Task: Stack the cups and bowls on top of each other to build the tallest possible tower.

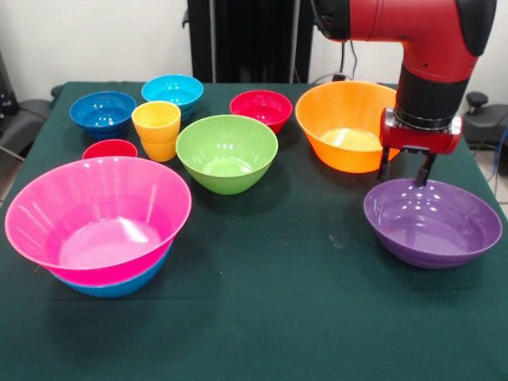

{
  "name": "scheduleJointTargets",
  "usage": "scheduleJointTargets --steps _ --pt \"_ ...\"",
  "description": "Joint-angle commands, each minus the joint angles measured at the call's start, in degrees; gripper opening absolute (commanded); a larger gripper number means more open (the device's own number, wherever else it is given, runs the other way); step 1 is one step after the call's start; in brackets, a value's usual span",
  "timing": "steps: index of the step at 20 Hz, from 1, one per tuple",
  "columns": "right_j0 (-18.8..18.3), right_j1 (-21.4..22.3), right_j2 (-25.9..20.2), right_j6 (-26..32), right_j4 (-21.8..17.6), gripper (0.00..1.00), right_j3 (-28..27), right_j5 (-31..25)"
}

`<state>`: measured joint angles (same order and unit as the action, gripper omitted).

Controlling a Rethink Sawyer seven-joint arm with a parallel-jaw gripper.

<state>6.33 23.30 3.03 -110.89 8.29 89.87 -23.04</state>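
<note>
The gripper (pixel 406 173) hangs straight down from the red and black arm (pixel 413 36), its two dark fingers (pixel 425 168) spread apart, one outside and one inside the far rim of the purple bowl (pixel 432 222); whether they touch the rim cannot be told. The purple bowl is empty. Just behind the gripper, partly hidden by it, sits the orange bowl (pixel 343 123), also empty. Farther off to the picture's left of the gripper come the small red bowl (pixel 261 108) and the green bowl (pixel 227 152), both empty. Beyond them stands the yellow cup (pixel 156 129), with the red cup (pixel 109 148) beside it, and behind these the light blue bowl (pixel 173 90) and the dark blue bowl (pixel 102 111). Farthest from the gripper, the pink bowl (pixel 99 216) sits nested inside a blue bowl (pixel 119 284), the only stack on the green table (pixel 302 317). In all: eight bowls, two cups.
</note>
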Motion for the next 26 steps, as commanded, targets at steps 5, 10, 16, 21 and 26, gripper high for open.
scheduleJointTargets --steps 5,10,16,21,26 --pt "-0.1 -1.2 -3.7 -7.8 1.8 1.00 -2.6 -0.3" --pt "-0.5 -0.3 -4.5 -7.5 1.5 1.00 -0.9 0.8" --pt "0.6 -0.8 -2.1 -11.4 3.6 1.00 -0.9 -0.9" --pt "1.3 -1.2 -0.8 -13.9 6.5 0.00 -0.6 -3.7" --pt "1.1 -1.3 -0.5 -12.5 6.8 0.00 -1.3 -3.4"
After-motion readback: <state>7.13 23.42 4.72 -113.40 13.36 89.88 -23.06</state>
